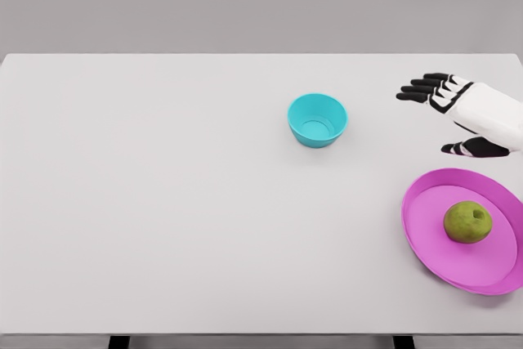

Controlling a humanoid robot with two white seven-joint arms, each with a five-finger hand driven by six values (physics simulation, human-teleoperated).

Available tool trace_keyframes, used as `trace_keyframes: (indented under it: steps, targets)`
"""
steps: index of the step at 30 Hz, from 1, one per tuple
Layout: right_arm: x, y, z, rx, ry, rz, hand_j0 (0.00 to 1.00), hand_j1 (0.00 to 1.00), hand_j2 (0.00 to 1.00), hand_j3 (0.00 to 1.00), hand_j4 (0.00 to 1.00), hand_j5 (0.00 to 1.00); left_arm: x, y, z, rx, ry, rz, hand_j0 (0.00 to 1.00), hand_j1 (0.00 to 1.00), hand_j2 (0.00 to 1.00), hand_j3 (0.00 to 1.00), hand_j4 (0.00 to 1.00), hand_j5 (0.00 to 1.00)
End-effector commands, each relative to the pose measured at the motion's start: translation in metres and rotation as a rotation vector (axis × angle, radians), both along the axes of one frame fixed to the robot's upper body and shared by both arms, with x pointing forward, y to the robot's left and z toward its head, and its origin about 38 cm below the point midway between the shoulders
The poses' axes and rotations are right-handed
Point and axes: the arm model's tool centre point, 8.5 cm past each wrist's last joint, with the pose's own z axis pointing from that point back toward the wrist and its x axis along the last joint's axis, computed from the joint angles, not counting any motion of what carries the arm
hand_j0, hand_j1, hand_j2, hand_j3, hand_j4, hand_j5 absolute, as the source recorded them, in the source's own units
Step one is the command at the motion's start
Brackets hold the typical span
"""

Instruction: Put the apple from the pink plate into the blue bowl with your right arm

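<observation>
Currently we see the round green apple (467, 222) on the shallow pink plate (425, 239), just below our right hand (458, 112), which hovers empty with fingers spread; the small blue bowl (317, 120) sits to its left on the white table (163, 202).

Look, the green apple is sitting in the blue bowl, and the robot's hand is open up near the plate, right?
Not quite. The head view shows the green apple sitting on the pink plate, not in the blue bowl, which has nothing in it. The rest is right: the right hand is open, fingers spread, up near the plate.
</observation>
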Motion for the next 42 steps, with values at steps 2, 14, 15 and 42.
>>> trace_keyframes:
  steps: [2, 14, 15, 42]
  targets:
    - [-0.001, 0.001, 0.003, 0.003, -0.002, 0.005, 1.00, 1.00, 1.00, 1.00, 1.00, 1.00, 0.000, 0.000, 0.000, 0.000, 0.000, 0.000, 1.00, 1.00, 1.00, 1.00, 1.00, 1.00]
    - [-0.010, -0.046, 0.035, -0.399, 0.223, -0.032, 1.00, 1.00, 1.00, 1.00, 1.00, 1.00, 0.000, 0.000, 0.000, 0.000, 0.000, 0.000, 1.00, 1.00, 1.00, 1.00, 1.00, 1.00]
    - [-0.010, -0.046, 0.034, -0.411, 0.235, -0.031, 1.00, 1.00, 1.00, 1.00, 1.00, 1.00, 0.000, 0.000, 0.000, 0.000, 0.000, 0.000, 1.00, 1.00, 1.00, 1.00, 1.00, 1.00]
    - [-0.039, -0.053, -0.024, -0.427, 0.426, -0.006, 1.00, 1.00, 1.00, 1.00, 1.00, 1.00, 0.000, 0.000, 0.000, 0.000, -0.001, 0.000, 1.00, 1.00, 1.00, 1.00, 1.00, 1.00]
